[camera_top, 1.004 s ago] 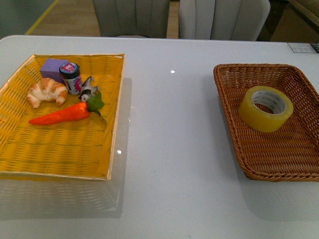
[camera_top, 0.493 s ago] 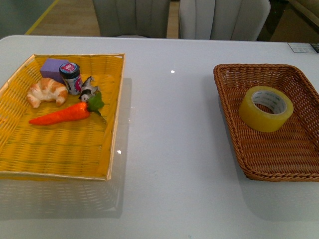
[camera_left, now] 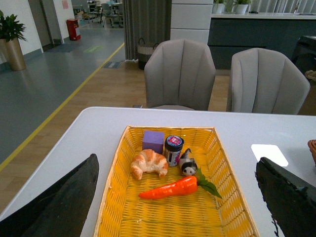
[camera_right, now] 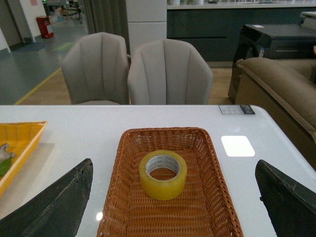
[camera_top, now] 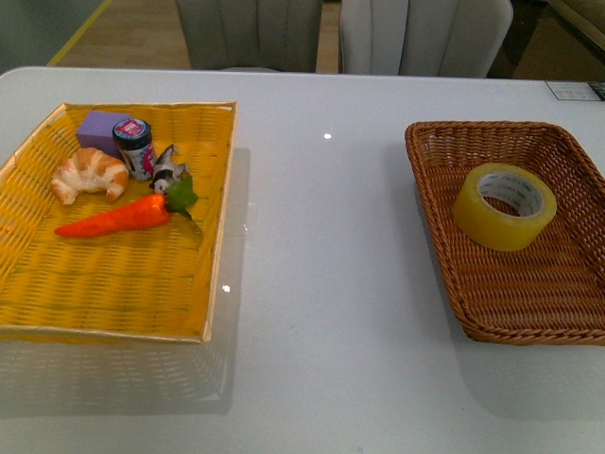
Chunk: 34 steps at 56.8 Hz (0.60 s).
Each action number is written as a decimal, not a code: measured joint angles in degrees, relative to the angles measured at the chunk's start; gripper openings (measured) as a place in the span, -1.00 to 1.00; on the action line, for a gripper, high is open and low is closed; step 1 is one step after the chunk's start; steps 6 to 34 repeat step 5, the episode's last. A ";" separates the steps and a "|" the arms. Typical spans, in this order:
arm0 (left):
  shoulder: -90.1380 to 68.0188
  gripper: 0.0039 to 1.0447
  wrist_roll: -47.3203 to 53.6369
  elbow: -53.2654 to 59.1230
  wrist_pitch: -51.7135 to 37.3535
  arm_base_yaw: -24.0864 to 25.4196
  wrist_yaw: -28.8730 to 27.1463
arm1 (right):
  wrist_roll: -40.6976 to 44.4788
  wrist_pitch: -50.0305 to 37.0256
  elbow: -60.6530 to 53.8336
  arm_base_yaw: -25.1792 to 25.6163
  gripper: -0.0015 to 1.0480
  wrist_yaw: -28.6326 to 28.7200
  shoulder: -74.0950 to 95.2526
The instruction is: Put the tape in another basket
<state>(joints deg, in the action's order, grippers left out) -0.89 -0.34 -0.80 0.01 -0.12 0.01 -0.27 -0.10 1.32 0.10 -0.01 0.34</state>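
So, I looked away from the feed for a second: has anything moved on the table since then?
Nothing visibly changed. The yellowish packing tape roll lies in the brown wicker basket as before, the yellow woven basket keeps its items, and neither arm shows in the front view.

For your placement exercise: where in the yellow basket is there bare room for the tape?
The yellow basket's near half, below the carrot, is bare. Its far corner is crowded: croissant, purple block, jar. The tape sits in the brown basket.
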 joint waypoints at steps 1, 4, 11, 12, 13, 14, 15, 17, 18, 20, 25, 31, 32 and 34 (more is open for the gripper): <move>0.00 0.83 0.00 0.00 0.00 0.00 -0.02 | 0.00 0.00 0.00 0.00 0.83 0.00 0.00; 0.00 0.83 0.00 -0.02 0.00 0.00 0.00 | 0.00 0.00 0.00 0.00 0.83 0.00 0.00; 0.00 0.83 0.00 -0.02 0.00 0.00 0.00 | 0.00 0.00 0.00 0.00 0.83 0.00 0.00; 0.00 0.83 0.00 -0.02 0.00 0.00 0.00 | 0.00 0.00 0.00 0.00 0.83 0.00 0.00; 0.00 0.83 0.00 -0.02 0.00 0.00 0.00 | 0.00 0.00 0.00 0.00 0.83 0.00 0.00; 0.00 0.83 0.00 -0.02 0.00 0.00 0.00 | 0.00 0.00 0.00 0.00 0.83 0.00 0.00; 0.00 0.83 0.00 -0.02 0.00 0.00 0.00 | 0.00 0.00 0.00 0.00 0.83 0.00 0.00; 0.00 0.83 0.00 -0.02 0.00 0.00 0.00 | 0.00 0.00 0.00 0.00 0.83 0.00 0.00; 0.00 0.83 0.00 -0.02 0.00 0.00 0.00 | 0.00 0.00 0.00 0.00 0.83 0.00 0.00; 0.00 0.83 0.00 -0.02 0.00 0.00 0.00 | 0.00 0.00 0.00 0.00 0.83 0.00 0.00; 0.00 0.83 0.00 -0.02 0.00 0.00 0.00 | 0.00 0.00 0.00 0.00 0.83 0.00 0.00; 0.00 0.83 0.00 -0.02 0.00 0.00 0.00 | 0.00 0.00 0.00 0.00 0.83 0.00 0.00; 0.00 0.83 0.00 -0.02 0.00 0.00 0.00 | 0.00 0.00 0.00 0.00 0.83 0.00 0.00; 0.00 0.83 0.00 -0.02 0.00 0.00 0.00 | 0.00 0.00 0.00 0.00 0.83 0.00 0.00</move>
